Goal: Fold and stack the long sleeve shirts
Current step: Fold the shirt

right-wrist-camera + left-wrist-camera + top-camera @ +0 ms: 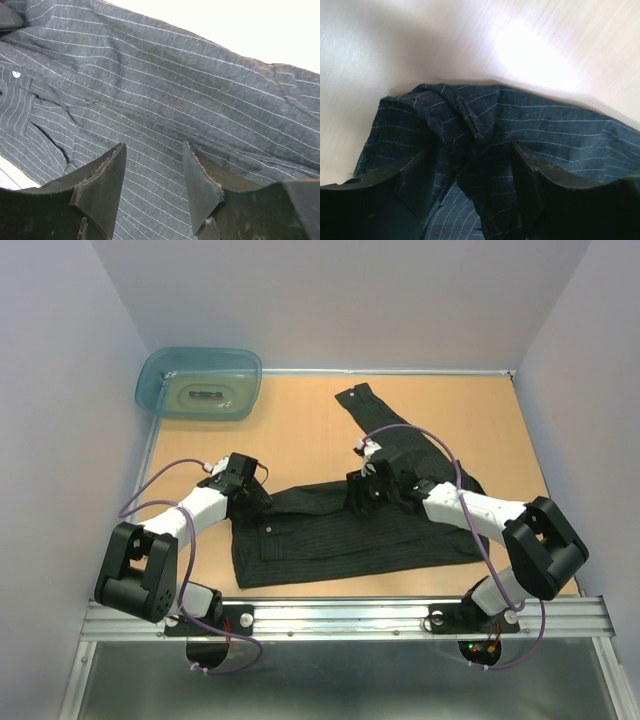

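Left gripper [477,150] open, straddling a bunched ridge at edge of shirt [545,130], likely lined up to pinch that corner for a fold; cloth between and under fingers, bare table [470,40] just ahead. Right gripper [154,150] open too, nothing pinched, low over flat shirt body, probably seeking matching hold; cloth directly beneath, sleeve [365,410] trailing beyond

The top camera looks down from above the near edge over the whole light wooden table [300,430]; both wrist cameras sit close above the black pinstriped cloth shirt [330,540], which all three share
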Available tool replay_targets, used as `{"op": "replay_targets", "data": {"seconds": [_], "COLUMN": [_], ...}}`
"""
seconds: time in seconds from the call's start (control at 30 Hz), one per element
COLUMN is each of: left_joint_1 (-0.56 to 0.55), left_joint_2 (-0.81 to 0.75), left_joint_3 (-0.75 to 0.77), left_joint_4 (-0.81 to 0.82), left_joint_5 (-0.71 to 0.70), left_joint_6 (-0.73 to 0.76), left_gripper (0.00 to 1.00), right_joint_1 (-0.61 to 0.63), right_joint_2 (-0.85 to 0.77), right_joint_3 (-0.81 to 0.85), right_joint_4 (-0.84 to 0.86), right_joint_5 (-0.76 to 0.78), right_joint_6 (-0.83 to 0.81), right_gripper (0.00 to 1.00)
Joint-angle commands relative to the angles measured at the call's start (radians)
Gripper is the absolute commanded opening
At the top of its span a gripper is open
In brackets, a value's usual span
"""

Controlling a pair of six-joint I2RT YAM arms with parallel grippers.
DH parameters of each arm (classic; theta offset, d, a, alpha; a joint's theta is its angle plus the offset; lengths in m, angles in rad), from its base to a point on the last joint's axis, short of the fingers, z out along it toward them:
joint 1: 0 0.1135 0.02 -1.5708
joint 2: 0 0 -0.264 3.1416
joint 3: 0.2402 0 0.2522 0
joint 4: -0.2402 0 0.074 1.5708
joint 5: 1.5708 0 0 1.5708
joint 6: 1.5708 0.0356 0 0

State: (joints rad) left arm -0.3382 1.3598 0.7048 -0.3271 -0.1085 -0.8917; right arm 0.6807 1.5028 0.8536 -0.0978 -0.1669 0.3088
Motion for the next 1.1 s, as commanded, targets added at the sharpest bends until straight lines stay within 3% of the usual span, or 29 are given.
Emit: {"op": "replay_targets", "data": {"seconds": [0.0, 0.37, 0.67, 1.07], "left_joint_1": [0.004, 0.004, 0.021, 0.171], "left_joint_2": [-0.010, -0.036, -0.018, 0.041], "left_joint_3": [-0.024, 0.033, 0.054, 0.117], "left_joint_4": [0.039, 0.017, 0.028, 0.065], "left_joint_5": [0.012, -0.036, -0.066, 0.010], "left_joint_6": [-0.001, 0.056, 0.123, 0.241], "left_gripper": [0.68, 0.41, 0.23, 0.21], "right_joint_1": [0.020, 0.029, 0.034, 0.034], "right_joint_2": [0.011, 0.051, 0.057, 0.076], "right_joint_3": [-0.028, 0.025, -0.053, -0.130], "right_joint_4": [0.056, 0.075, 0.076, 0.049], "right_joint_5": [0.020, 0.035, 0.047, 0.084], "right_joint_6": [-0.016, -0.060, -0.039, 0.010], "right_gripper": [0.54, 0.53, 0.53, 0.53]}}
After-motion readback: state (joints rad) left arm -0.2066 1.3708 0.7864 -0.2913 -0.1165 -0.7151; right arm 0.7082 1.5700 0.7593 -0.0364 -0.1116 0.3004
